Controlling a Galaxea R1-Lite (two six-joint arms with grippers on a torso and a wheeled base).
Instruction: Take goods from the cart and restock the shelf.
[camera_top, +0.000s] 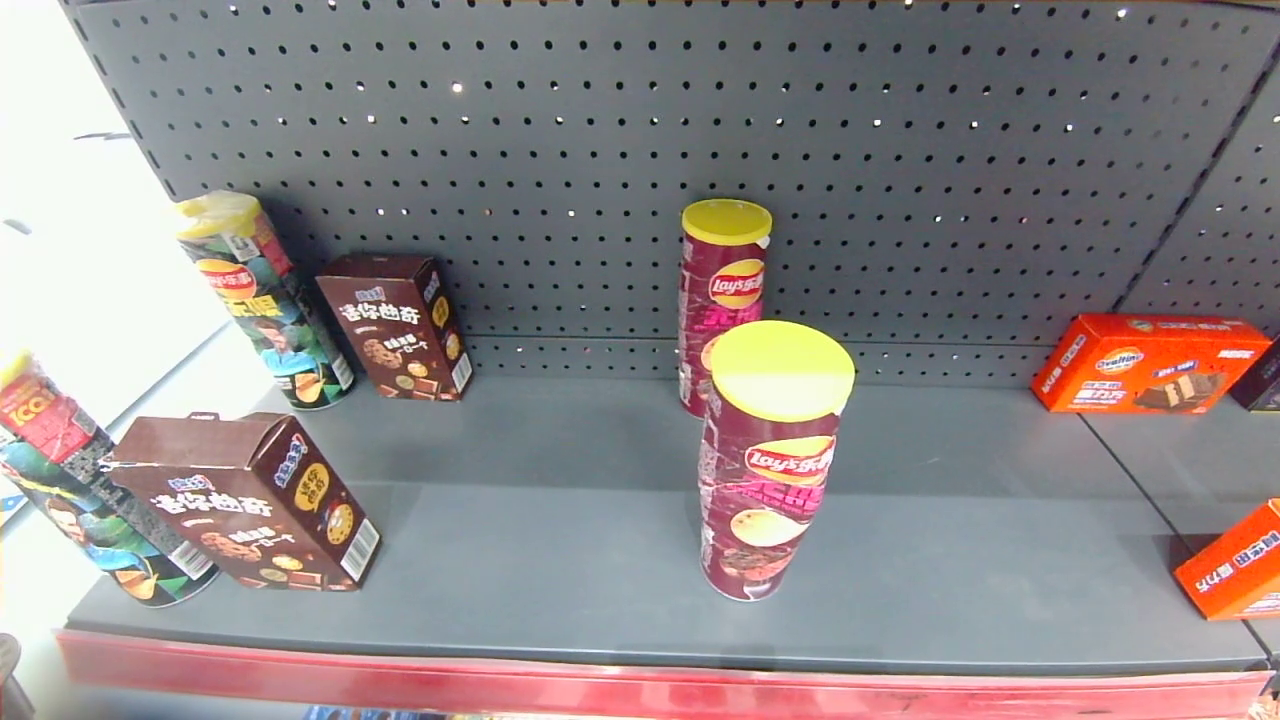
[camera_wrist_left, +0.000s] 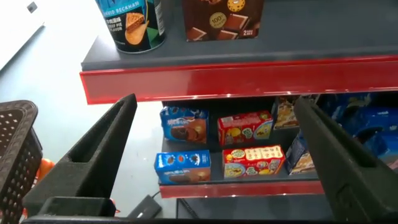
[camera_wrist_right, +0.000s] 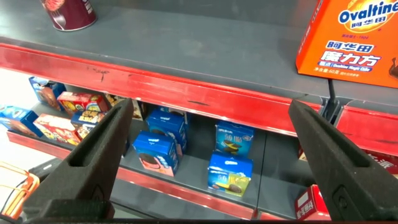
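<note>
On the grey shelf two maroon chip cans with yellow lids stand upright in the middle, one in front and one behind. Brown cookie boxes and dark green chip cans stand at the left. My left gripper is open and holds nothing, below the shelf's red front edge. My right gripper is also open and holds nothing, before the red edge, under the orange box.
Orange boxes lie at the shelf's right. A lower shelf holds blue cookie boxes and red boxes. A dark woven basket stands at the left. A pegboard wall backs the shelf.
</note>
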